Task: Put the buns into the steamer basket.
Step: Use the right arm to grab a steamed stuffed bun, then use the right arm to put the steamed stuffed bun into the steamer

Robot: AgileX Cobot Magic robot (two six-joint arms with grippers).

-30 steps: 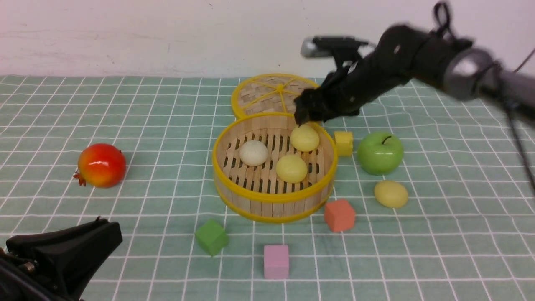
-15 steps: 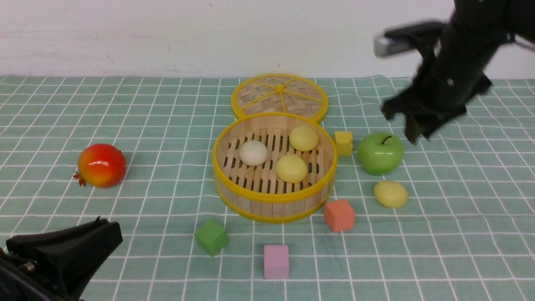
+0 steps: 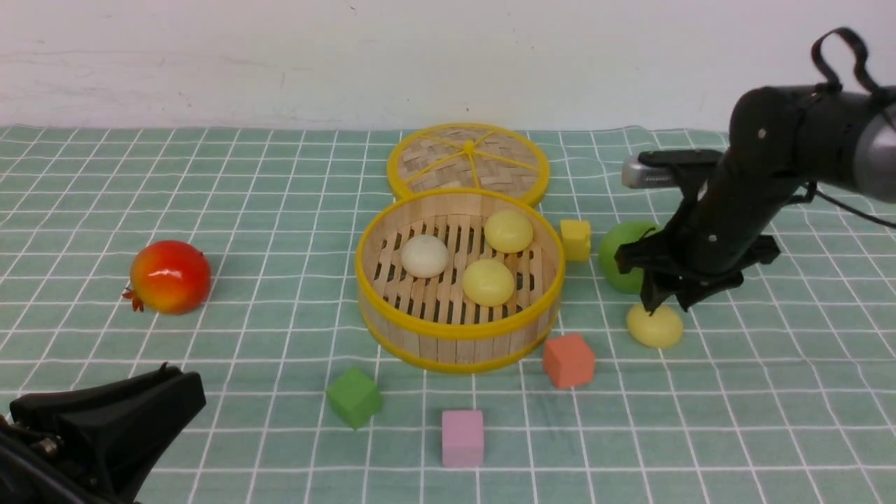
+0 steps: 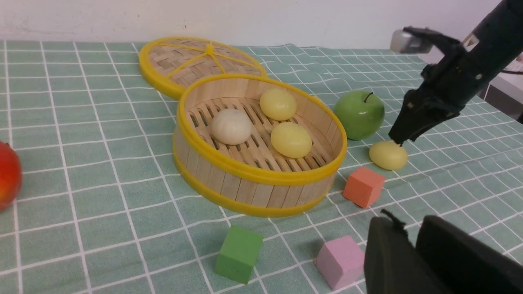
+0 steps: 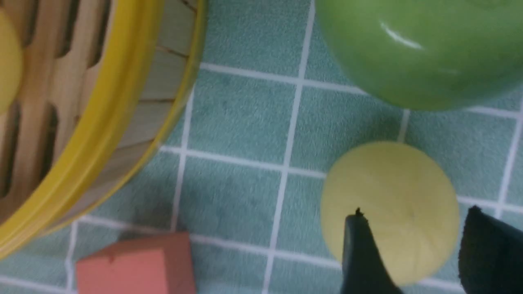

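Across the green-checked counter [image 3: 210, 392], the right end effector [image 3: 665, 306], fingers spread, is now dropping from the steamer basket [image 3: 458, 332] onto the last bun [image 3: 654, 327] beside the apple [image 3: 619, 262]; three buns [image 3: 488, 282] are sitting inside.

Three buns [image 3: 488, 282] in steamer basket [image 3: 455, 334], fourth bun [image 3: 658, 329] right, lid [image 3: 467, 159] behind

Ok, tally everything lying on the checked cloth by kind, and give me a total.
Buns: 4
Steamer basket: 1
Lid: 1
Cubes: 4
Fruit, apple and pomegranate: 2
Total: 12
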